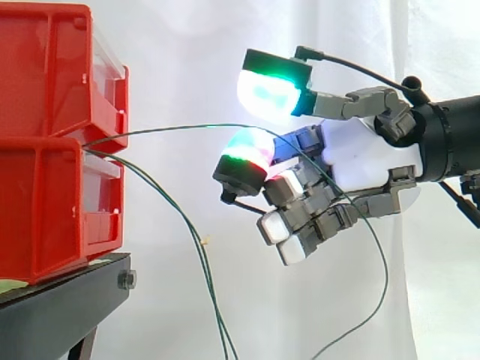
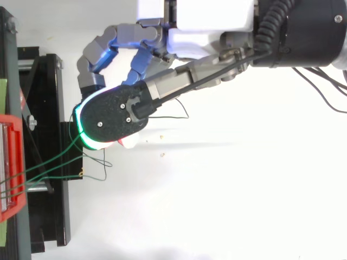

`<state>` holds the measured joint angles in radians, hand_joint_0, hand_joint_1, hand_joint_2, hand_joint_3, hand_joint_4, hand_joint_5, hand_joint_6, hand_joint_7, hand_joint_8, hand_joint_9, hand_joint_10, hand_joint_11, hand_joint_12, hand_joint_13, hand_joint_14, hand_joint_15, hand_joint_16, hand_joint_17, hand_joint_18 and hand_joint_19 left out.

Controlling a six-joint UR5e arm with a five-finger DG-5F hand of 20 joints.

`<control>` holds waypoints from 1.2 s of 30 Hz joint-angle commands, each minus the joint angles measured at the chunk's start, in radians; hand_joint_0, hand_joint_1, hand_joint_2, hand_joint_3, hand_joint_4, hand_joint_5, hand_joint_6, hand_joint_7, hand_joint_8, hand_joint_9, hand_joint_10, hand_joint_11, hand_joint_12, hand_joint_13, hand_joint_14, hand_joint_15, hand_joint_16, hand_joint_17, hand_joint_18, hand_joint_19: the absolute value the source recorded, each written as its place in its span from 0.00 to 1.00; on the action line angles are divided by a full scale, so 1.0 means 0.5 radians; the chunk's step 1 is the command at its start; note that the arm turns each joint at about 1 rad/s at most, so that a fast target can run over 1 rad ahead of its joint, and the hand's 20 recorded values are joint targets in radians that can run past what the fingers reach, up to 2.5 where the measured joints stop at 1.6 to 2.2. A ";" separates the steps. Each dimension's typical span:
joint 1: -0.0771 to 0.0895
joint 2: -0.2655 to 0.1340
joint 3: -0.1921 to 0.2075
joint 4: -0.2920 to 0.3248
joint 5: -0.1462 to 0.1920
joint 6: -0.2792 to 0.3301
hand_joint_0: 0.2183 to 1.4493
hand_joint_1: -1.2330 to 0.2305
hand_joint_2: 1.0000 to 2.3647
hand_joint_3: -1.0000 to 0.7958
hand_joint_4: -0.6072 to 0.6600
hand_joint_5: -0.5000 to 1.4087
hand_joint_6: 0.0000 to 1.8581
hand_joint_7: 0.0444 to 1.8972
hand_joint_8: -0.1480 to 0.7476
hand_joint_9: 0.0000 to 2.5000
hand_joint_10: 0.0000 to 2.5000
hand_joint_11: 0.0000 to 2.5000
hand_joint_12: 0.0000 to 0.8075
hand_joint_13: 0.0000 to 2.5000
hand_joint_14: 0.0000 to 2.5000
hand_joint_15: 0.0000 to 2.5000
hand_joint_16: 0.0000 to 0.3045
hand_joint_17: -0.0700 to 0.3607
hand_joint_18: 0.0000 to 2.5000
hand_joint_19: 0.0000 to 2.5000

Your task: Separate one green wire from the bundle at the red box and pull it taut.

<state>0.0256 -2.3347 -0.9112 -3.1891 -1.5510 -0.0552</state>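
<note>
where the stacked red bins (image 1: 45,187) meet, one green wire (image 1: 180,127) comes out and arcs slack across to the hand (image 1: 360,161), crosses it and drops below. other green wires (image 1: 199,247) hang down beside the black stand (image 1: 67,289). cannot tell if the hand is clamped on the wire.

The stacked red plastic bins (image 1: 45,150) are cut off at the left edge, and the thin green wires (image 1: 199,244) drop out past the bottom. The upper wire (image 1: 187,127) slips behind the hand (image 1: 352,161), so whether it is held there is hidden.
</note>
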 commanded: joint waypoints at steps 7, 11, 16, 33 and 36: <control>-0.002 0.000 0.000 0.000 0.000 0.000 0.28 0.42 0.01 0.47 0.64 0.17 0.49 0.55 0.57 0.39 0.01 0.34 0.47 0.32 0.01 0.15 0.18 0.45 0.33 0.14; 0.001 0.000 0.000 0.000 0.000 0.000 0.29 0.41 0.01 0.44 0.64 0.16 0.49 0.54 0.55 0.39 0.01 0.35 0.45 0.32 0.00 0.15 0.17 0.43 0.32 0.15; 0.001 0.000 0.000 0.000 0.000 0.000 0.27 0.46 0.01 0.34 0.63 0.16 0.49 0.51 0.54 0.39 0.01 0.35 0.44 0.32 0.00 0.15 0.16 0.42 0.31 0.16; 0.004 0.000 -0.006 0.000 0.003 0.000 0.29 0.40 0.01 0.48 0.62 0.17 0.49 0.58 0.56 0.39 0.01 0.36 0.46 0.32 0.00 0.15 0.17 0.44 0.33 0.14; 0.001 0.000 -0.006 0.000 0.003 0.000 0.29 0.40 0.01 0.48 0.60 0.17 0.49 0.56 0.56 0.40 0.01 0.36 0.46 0.32 0.00 0.15 0.17 0.44 0.33 0.14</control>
<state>0.0274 -2.3347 -0.9140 -3.1892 -1.5495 -0.0552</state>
